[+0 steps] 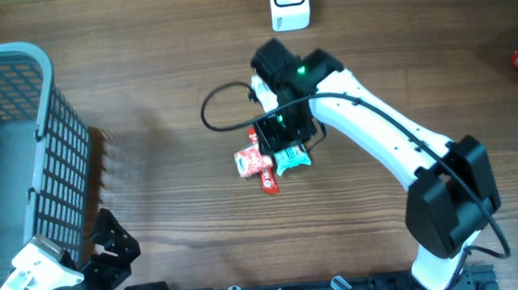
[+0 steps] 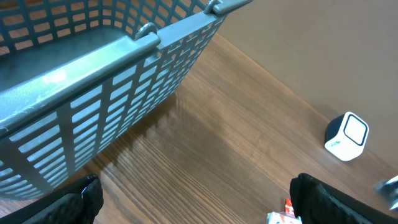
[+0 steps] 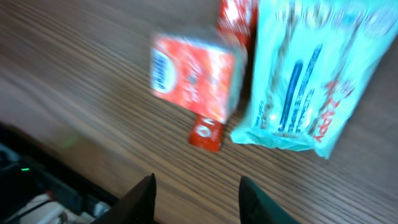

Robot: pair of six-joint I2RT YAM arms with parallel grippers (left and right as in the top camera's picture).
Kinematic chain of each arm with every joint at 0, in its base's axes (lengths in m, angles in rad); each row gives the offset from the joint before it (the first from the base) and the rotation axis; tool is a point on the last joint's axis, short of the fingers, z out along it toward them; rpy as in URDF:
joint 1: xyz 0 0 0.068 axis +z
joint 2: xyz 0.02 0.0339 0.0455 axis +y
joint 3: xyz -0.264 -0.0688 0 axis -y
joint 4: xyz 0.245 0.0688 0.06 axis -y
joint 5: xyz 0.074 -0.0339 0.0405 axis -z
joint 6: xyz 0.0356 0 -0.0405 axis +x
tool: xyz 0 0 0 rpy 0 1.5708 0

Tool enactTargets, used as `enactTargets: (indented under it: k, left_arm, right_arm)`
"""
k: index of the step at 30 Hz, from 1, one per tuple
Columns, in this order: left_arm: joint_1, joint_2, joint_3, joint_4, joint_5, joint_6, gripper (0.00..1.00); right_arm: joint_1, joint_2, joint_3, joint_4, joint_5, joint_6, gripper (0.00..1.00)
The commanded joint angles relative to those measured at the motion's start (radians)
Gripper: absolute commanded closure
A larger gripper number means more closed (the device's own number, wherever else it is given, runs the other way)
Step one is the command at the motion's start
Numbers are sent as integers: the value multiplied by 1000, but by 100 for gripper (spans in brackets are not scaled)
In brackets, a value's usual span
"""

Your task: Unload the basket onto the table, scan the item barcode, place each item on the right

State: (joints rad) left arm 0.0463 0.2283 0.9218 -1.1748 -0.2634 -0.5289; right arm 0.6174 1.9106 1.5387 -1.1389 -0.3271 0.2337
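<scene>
While the teal packet (image 3: 311, 81) lies mid-table just beside a red box (image 3: 193, 78), the right gripper (image 3: 196, 193) hangs over it, fingers parted and empty.
It is likely poised to carry the packet to the scanner (image 1: 289, 2) at the far edge (barcode unreadable, wrist view blurred); the left gripper (image 2: 196, 205) is wide open, holding nothing.

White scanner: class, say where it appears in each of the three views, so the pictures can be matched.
Overhead: white scanner at the top edge, near centre.
Left wrist: right side, below mid-height.
Right wrist: not in it.
Shared landmark: red packet, in all three.
</scene>
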Motion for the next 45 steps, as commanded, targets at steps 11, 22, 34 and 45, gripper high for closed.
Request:
enactTargets:
  k: [11,22,34,45]
  left_arm:
    - [6,-6,0,1,-6,8,0]
    - [6,-6,0,2,-6,8,0]
    - [6,-6,0,1,-6,8,0]
    - [6,-6,0,1,-6,8,0]
  right_arm:
    - [6,18,-178,186,-36,83,41]
    - [6,18,-277,418,-203,80,41]
    - [6,18,-320,520,-137,84,47]
    - [-13,-19,-306,573,-136,80,30]
